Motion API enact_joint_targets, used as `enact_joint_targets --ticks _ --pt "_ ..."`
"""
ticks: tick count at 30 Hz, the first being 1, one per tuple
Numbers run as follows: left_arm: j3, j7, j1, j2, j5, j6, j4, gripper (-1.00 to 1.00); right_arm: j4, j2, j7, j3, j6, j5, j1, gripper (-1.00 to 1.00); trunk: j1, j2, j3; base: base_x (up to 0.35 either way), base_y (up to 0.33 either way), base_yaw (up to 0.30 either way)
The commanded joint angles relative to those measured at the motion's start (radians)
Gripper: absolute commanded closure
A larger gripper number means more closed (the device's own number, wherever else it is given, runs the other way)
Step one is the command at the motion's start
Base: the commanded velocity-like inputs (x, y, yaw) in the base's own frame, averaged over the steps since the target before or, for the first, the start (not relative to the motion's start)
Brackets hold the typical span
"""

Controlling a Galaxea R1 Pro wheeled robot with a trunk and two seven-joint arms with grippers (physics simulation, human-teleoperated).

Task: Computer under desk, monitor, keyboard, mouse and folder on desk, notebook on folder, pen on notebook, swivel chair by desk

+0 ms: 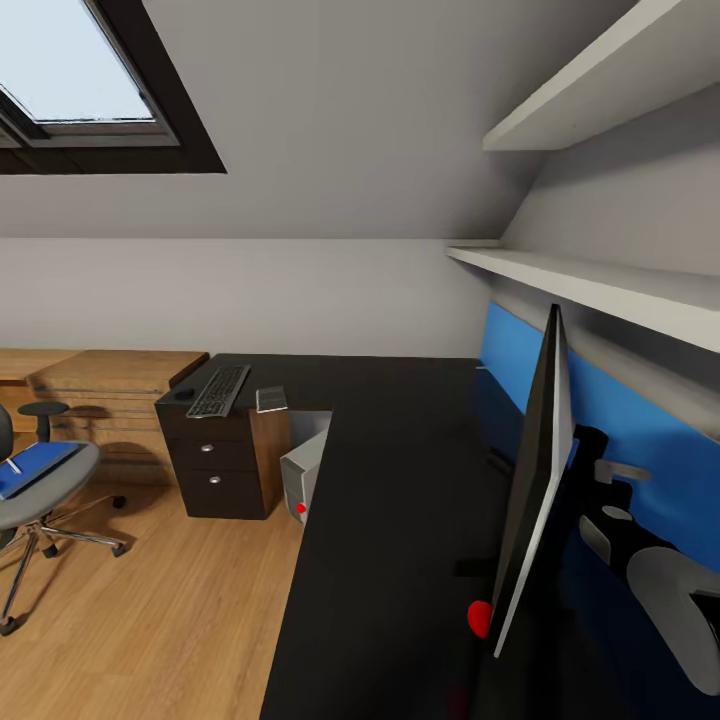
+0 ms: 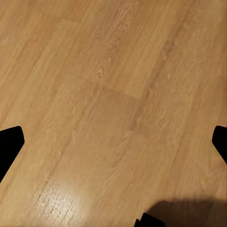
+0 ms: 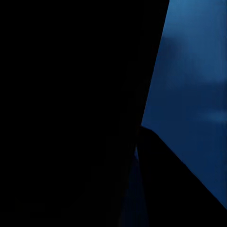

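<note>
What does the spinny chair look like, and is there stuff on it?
The swivel chair stands at the left edge of the head view on the wooden floor, apart from the desk. Its seat is grey, with a dark round armrest on a post behind it. Thin metal legs spread out below, ending in small dark casters. The backrest is mostly cut off by the picture edge. On the seat lies the blue folder, with a thin white pen on top.

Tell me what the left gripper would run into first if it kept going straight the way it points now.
Most likely the wooden floor. The left wrist view looks along the fingers onto bare floorboards, with nothing between them and the boards. How far off the floor lies cannot be judged.
</note>
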Motion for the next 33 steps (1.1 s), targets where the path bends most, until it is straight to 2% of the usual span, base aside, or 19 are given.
enact_joint_targets --ticks 1,33 --pt "-0.008 0.005 0.000 0.000 0.005 -0.001 0.000 -1.00 0.000 0.000 -0.003 0.061 -0.008 -0.008 0.000 1.00 0.000 -0.001 -0.001 0.000 -0.005 0.000" --pt "-0.008 0.005 0.000 -0.001 0.005 -0.001 0.000 -1.00 0.000 0.000 -0.003 0.061 -0.007 -0.006 0.000 1.00 0.000 -0.001 -0.001 0.000 0.021 0.000"
